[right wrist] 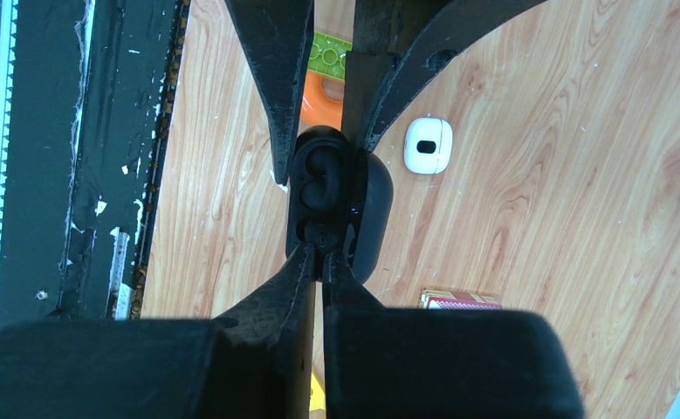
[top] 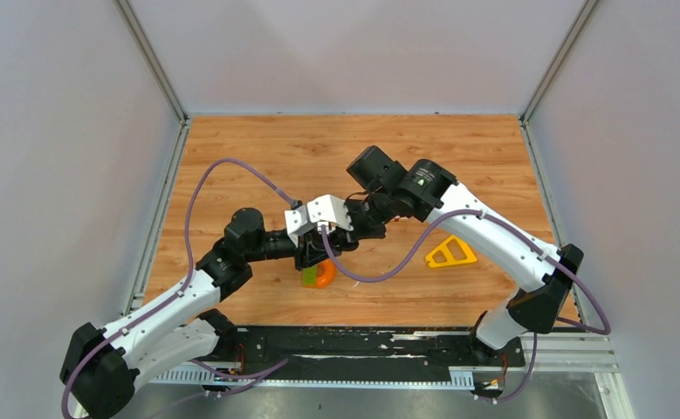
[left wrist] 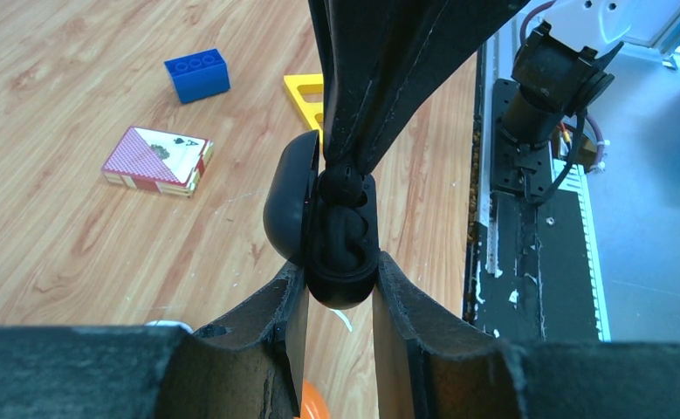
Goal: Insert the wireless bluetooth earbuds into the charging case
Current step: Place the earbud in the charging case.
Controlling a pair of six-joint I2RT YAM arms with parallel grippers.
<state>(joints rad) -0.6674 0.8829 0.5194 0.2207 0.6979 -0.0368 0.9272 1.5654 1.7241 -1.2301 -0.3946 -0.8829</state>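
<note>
The left gripper (left wrist: 340, 269) is clamped on the lower body of the open, glossy black clamshell charging case (left wrist: 288, 201) and holds it in the air above the wooden table (top: 257, 157). The right gripper (right wrist: 321, 253) comes in from 12 o'clock in the left wrist view, its fingers pinched on a small knobby black earbud (left wrist: 340, 182) at the mouth of the upper well. The well below it seems to hold a second black earbud (right wrist: 319, 179). The main risk is misalignment. If the bud meets the well rotated or off-centre, pressing would probably jam it on the rim, push the case sideways out of the two-finger pinch, or tip the hinged lid. Letting go too soon would likely drop the bud to the table. The right wrist view looks straight into the wells. It also shows a small white rounded case (right wrist: 428, 144) lying at 2 o'clock of the black one, with an orange plastic ring (right wrist: 323, 98) and a green studded brick (right wrist: 336, 54) at 12 o'clock. The left wrist view shows the lid's tilt, a red-backed card deck (left wrist: 155, 157) at 9 o'clock and a blue brick (left wrist: 198, 74) at 10 o'clock. The top view hides the case under both wrists but places a yellow triangular frame (top: 449, 253) at 3 o'clock. No view shows any white earbuds.
</note>
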